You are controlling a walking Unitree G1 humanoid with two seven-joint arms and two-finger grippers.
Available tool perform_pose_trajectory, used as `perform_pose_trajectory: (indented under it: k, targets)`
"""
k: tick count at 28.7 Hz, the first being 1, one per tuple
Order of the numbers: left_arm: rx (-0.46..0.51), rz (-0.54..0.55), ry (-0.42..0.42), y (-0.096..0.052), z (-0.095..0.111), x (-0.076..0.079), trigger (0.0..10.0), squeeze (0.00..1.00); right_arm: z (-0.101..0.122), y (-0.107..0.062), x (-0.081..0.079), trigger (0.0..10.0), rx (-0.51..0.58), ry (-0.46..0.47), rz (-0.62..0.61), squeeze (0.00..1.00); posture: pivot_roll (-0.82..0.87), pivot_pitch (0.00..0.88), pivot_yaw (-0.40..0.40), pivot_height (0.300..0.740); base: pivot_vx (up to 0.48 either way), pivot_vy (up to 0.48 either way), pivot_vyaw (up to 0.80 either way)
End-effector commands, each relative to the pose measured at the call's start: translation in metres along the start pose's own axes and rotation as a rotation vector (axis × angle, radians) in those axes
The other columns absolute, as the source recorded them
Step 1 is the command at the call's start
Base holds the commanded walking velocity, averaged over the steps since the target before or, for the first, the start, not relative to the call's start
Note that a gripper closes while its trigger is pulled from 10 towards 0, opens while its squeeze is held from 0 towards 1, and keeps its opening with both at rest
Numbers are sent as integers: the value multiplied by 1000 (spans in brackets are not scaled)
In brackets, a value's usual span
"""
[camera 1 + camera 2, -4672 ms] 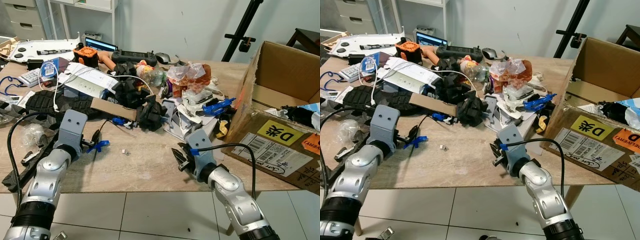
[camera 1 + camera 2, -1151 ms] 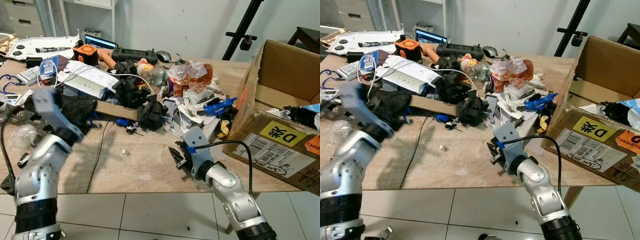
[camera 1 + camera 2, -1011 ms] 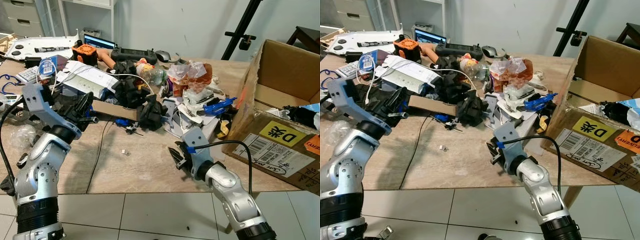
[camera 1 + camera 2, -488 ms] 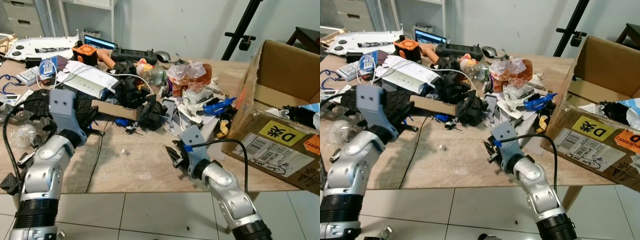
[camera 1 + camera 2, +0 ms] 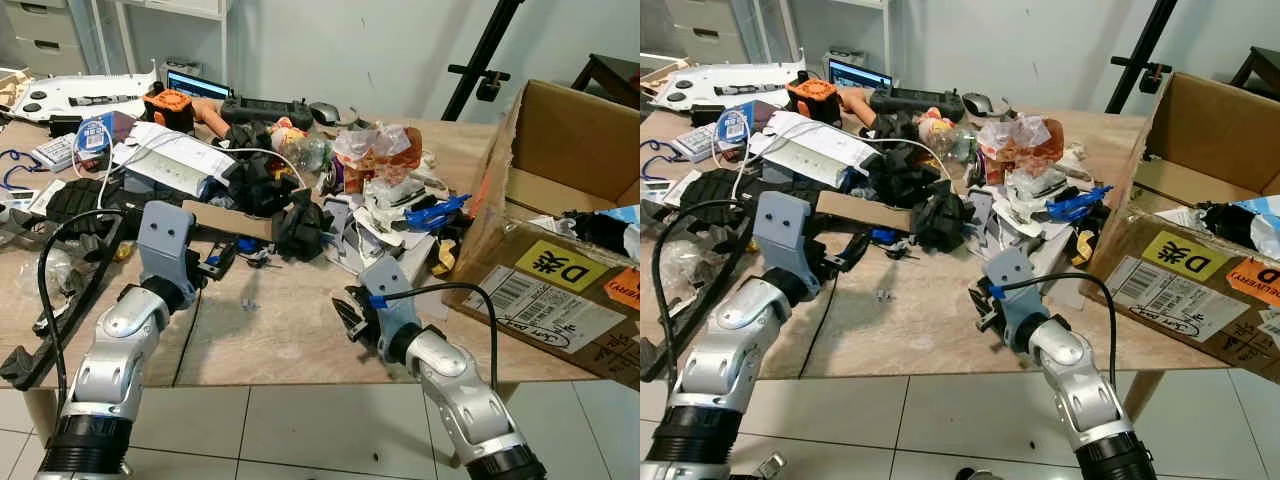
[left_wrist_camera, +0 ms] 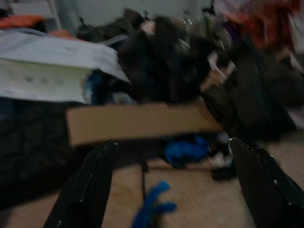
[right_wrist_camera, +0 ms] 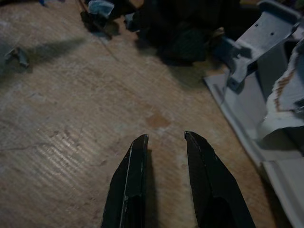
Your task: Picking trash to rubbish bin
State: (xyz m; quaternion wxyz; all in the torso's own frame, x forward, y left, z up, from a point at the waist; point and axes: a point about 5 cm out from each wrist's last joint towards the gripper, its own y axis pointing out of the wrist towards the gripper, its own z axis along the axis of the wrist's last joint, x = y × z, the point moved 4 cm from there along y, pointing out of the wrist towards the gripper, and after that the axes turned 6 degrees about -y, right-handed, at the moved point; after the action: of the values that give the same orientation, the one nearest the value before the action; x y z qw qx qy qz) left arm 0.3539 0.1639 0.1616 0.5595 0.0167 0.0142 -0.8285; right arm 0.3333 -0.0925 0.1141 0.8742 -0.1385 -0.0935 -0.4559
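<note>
We see the cardboard box [image 5: 560, 190] lying open at the tabletop's [image 5: 290, 335] right edge with black and pale scraps inside, while the trash pile [image 5: 330, 195] sits mid-table. Our left gripper [image 5: 218, 262], fingers spread and empty, hovers by a cardboard strip [image 6: 137, 121]. Our right gripper [image 7: 164, 175], slightly parted and empty, rests over bare wood near the front edge.

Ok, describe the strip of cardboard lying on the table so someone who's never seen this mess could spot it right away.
Start at the wooden table and find the heap of black scraps near its middle. The cardboard strip lies flat along the heap's near edge, just beyond the open left gripper. It is the one long, plain brown piece among black and white clutter.
</note>
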Motion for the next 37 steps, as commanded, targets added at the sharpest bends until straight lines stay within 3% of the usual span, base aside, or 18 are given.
perform_pose_trajectory:
  k: [1,6,7,9,10,17,21,23,28,37]
  targets:
    - [-52,-19,16,-2,-14,4,10000,1000,-3,-2,-5,10000,-7,0,10,0,1,123,-98,740,0,0,0]
    - [-134,-34,90,0,-30,10,10000,1000,-4,-3,-7,10000,-5,4,12,0,-3,119,-87,740,0,0,0]
    - [-144,-31,73,0,-33,11,10000,149,-4,-3,-7,10000,-5,4,11,0,-6,116,-84,740,0,0,0]
    - [-148,-29,57,1,-34,12,10000,149,-4,-3,-8,10000,-5,5,11,0,-6,116,-84,740,0,0,0]
    - [-149,-27,58,3,-35,13,10000,0,-4,-3,-8,10000,-5,3,11,0,-6,116,-84,740,0,0,0]
    - [-154,42,113,11,-38,11,10000,0,-3,-4,-8,10000,-3,1,9,0,-13,104,-77,740,0,0,0]
    - [-218,33,128,13,-47,11,10000,0,-3,-3,-8,10000,-3,-1,11,0,-13,104,-77,740,0,0,0]
    - [-304,39,92,13,-58,9,10000,0,-2,-3,-8,10000,-2,-2,12,0,-13,104,-77,740,0,0,0]
    - [-410,54,-10,11,-73,5,10000,0,-1,-2,-7,10000,1,-3,12,0,-15,93,-73,740,0,0,0]
    - [-454,94,-93,13,-79,-7,10000,0,-1,-2,-6,10000,1,-2,5,0,-16,91,-72,740,0,0,0]
